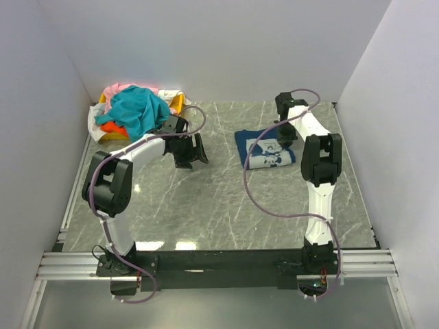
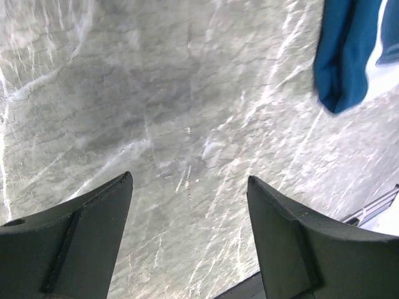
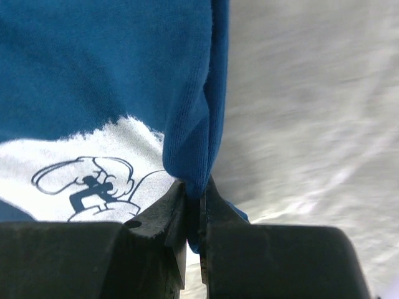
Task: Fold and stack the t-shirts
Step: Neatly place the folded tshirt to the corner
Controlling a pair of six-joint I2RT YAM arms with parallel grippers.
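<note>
No word, number or brand can be read; the navy blue t-shirt (image 3: 93,62) carries only a wordless white cartoon print (image 3: 87,174).

right pincer (image 3: 194,202) pinching navy t-shirt (image 3: 93,68) edge

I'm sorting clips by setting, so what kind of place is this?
Probably a robot lab test cell: white walls enclose a marble-patterned table, the left arm and right arm are bolted to a metal frame, and a pile of t-shirts sits in one corner.
</note>
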